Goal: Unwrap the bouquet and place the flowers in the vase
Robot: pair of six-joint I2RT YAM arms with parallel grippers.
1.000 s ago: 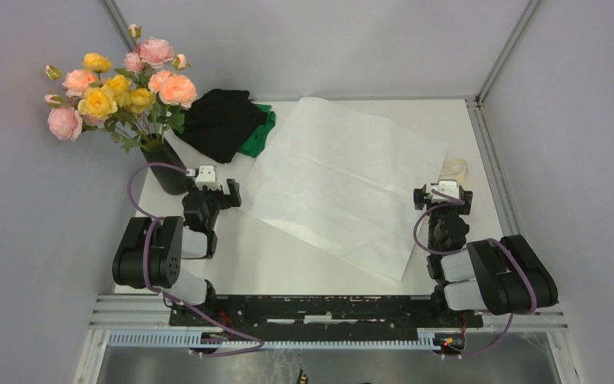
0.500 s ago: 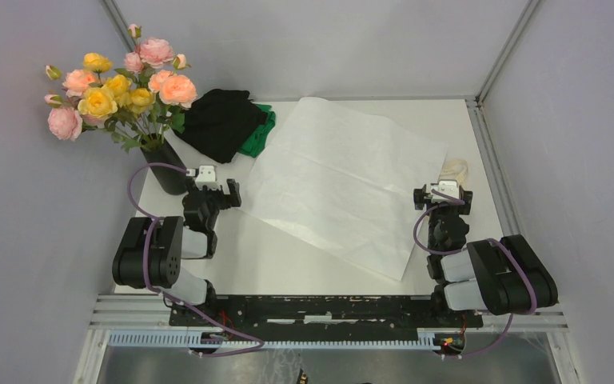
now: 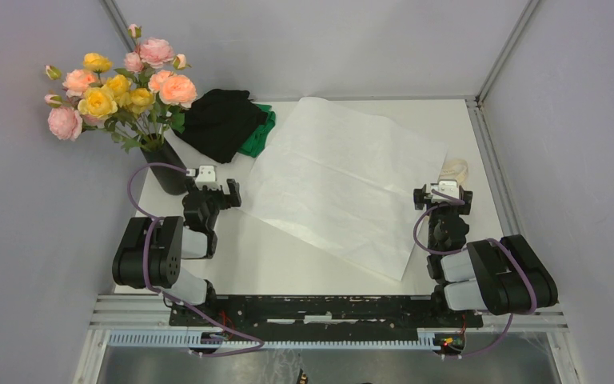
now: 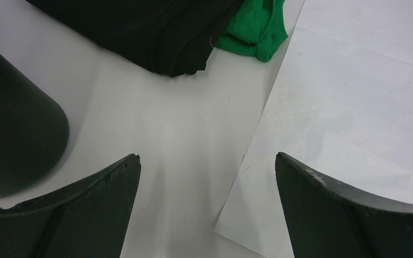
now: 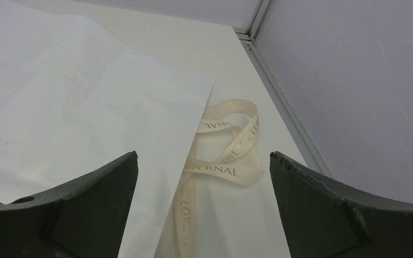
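Matte black cylindrical vase [image 3: 169, 178], crinkled white paper [image 3: 344, 180]

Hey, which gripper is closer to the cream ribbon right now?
Right. The right gripper sits just short of the ribbon; the left gripper is across the table, beside the vase.

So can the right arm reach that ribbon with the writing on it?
Probably yes. The ribbon lies on the table just ahead of the open right gripper, beside the paper, and only the paper's edge sits on top of part of it.
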